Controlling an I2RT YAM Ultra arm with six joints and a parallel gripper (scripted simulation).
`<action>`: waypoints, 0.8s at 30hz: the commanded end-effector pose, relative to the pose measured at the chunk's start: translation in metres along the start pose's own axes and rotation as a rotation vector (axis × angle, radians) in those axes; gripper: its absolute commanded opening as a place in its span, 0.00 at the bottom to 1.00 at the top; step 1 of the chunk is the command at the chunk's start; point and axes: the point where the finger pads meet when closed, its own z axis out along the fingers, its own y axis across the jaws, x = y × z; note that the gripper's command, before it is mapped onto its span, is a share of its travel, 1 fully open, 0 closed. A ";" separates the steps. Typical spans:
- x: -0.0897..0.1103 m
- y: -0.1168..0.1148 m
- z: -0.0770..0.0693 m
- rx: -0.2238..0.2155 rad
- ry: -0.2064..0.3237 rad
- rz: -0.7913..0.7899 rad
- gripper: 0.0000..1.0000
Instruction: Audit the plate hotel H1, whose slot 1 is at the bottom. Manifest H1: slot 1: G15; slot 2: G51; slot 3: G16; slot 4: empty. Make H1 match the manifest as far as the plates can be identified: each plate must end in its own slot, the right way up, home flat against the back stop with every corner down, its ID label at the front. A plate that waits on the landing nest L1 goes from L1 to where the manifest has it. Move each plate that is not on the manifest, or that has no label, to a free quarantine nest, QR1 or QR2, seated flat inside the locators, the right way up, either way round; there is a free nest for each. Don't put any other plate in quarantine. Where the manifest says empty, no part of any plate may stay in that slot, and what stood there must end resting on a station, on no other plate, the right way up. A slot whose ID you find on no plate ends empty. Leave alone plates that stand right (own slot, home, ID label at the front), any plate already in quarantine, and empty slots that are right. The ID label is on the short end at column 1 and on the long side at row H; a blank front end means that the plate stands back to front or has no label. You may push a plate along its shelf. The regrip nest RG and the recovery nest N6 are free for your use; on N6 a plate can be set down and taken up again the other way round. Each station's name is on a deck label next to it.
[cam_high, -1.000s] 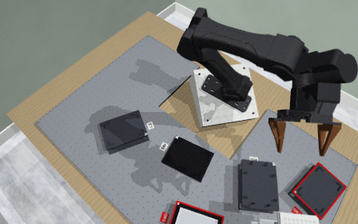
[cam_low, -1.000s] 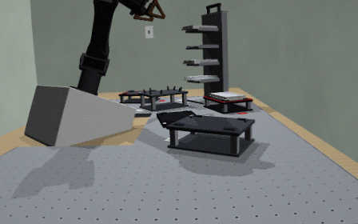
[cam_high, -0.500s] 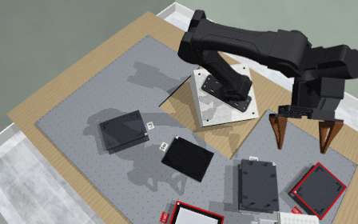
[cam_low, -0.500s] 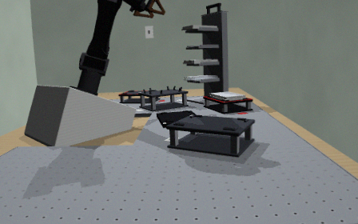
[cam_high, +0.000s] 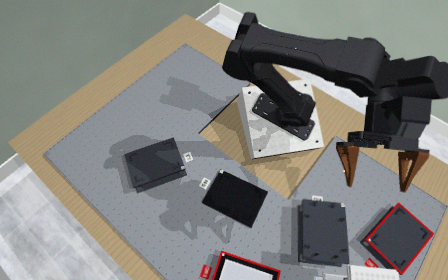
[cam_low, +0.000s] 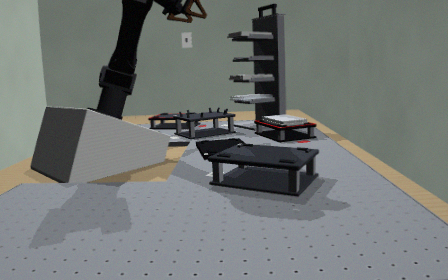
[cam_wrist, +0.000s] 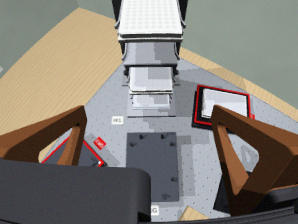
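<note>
The plate hotel (cam_low: 265, 65) stands at the far end of the deck, and three of its four shelves each seem to carry a pale plate. In the wrist view I look down on it. A white plate (cam_wrist: 150, 10) lies on the top shelf, and lower plates (cam_wrist: 152, 90) sit straight below it. No ID labels are readable. My gripper (cam_high: 380, 170) is open and empty, high above the deck in front of the hotel. It also shows in the wrist view (cam_wrist: 149, 156) and at the top edge of the exterior view (cam_low: 186, 10). A white plate (cam_low: 285, 119) (cam_high: 247, 270) sits on a red-bordered nest.
An empty dark nest (cam_high: 323, 232) stands in front of the hotel. An empty red-bordered nest (cam_high: 398, 237) is beside it. A tilted black nest (cam_high: 234, 197) and another dark nest (cam_high: 155, 164) lie further out. The arm's white base block (cam_high: 280, 120) stands behind.
</note>
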 end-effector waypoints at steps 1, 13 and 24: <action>-0.001 -0.002 -0.001 0.005 -0.002 -0.004 1.00; -0.001 -0.002 -0.001 0.005 -0.002 -0.004 1.00; 0.001 -0.002 0.014 0.005 -0.003 -0.004 1.00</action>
